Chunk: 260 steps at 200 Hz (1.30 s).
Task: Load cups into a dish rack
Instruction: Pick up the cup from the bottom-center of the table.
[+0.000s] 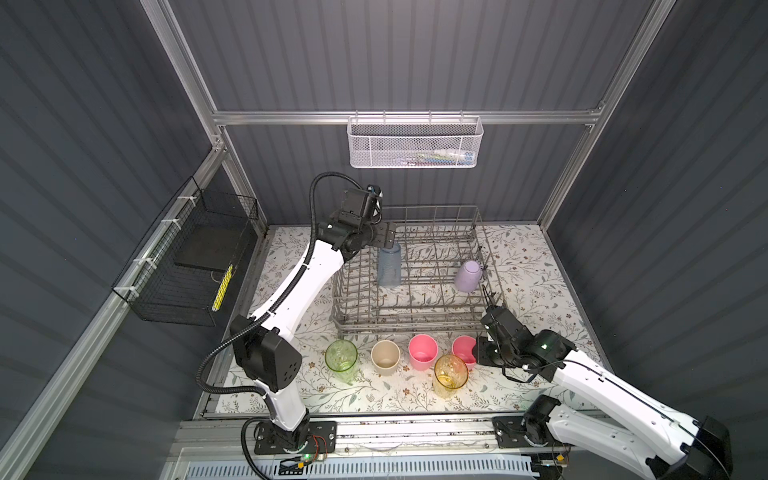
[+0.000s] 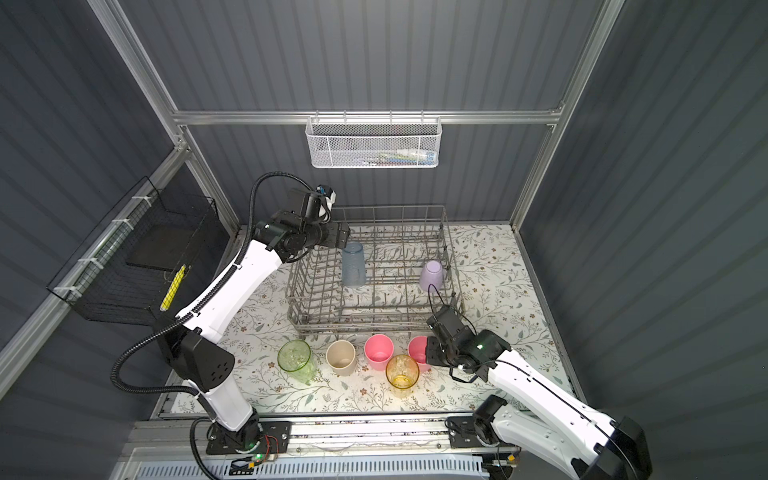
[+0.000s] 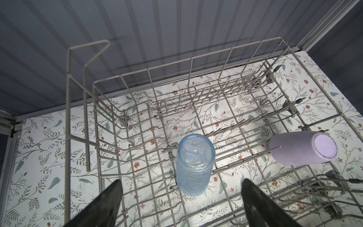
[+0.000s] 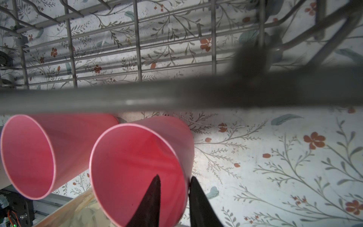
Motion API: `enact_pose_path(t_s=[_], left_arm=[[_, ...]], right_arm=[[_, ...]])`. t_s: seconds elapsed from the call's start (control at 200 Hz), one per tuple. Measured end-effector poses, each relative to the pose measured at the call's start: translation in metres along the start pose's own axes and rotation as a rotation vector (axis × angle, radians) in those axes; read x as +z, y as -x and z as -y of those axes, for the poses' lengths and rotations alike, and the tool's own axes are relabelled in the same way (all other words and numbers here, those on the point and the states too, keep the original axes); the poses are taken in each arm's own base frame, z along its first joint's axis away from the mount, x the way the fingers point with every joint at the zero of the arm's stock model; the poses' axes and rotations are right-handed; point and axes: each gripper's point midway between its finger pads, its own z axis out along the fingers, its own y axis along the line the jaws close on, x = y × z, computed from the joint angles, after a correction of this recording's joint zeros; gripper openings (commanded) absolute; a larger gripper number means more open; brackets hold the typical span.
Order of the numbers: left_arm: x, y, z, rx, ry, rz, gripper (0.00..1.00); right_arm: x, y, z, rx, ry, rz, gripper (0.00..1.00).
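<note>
Cups: two of the seven sit in the rack and five wait outside it. You are looking down on a floral tabletop point(image 1: 540, 291) with the grey wire dish rack point(image 1: 415, 322) at its centre.

Inside the rack, from the left, the blue cup point(image 1: 389, 266) stands mouth down among the tines. The lavender cup point(image 1: 468, 276) leans mouth down at the right side.

In front of the rack a row stands mouth up: green cup point(image 1: 341, 357), beige cup point(image 1: 385, 357), left pink cup point(image 1: 423, 352), amber cup point(image 1: 451, 372) set a little forward of the row, and right pink cup point(image 1: 462, 347).

Your left arm point(image 1: 291, 282) hangs over the blue cup, its jaws spread wide and holding nothing. Your right arm point(image 1: 582, 374) reaches the right pink cup. Its jaws straddle the rim, one finger inside and one outside, drawn close on the wall. They do not grip it yet.

The step in hand looks like picking up that cup. Next you would need a firm pinch and a lift clear of the amber cup and the rack's rim. Then turn the cup mouth down onto free tines.
</note>
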Motion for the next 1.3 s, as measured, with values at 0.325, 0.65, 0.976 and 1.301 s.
enact_pose_path(t_s=[0.325,0.65,0.976,1.301], left_arm=[[0.0,0.0,0.0,0.001,0.0,-0.001,0.94],[0.0,0.0,0.0,0.0,0.0,-0.001,0.94],[0.0,0.0,0.0,0.0,0.0,-0.002,0.94],[0.0,0.0,0.001,-0.011,-0.005,-0.002,0.94]], right_arm=[[0.003,-0.004,0.007,0.021,-0.02,0.001,0.07],[-0.015,-0.01,0.016,0.01,-0.049,-0.006,0.0],[-0.094,0.015,0.02,-0.035,-0.11,0.061,0.0],[-0.187,0.057,0.006,-0.112,-0.031,0.272,0.0]])
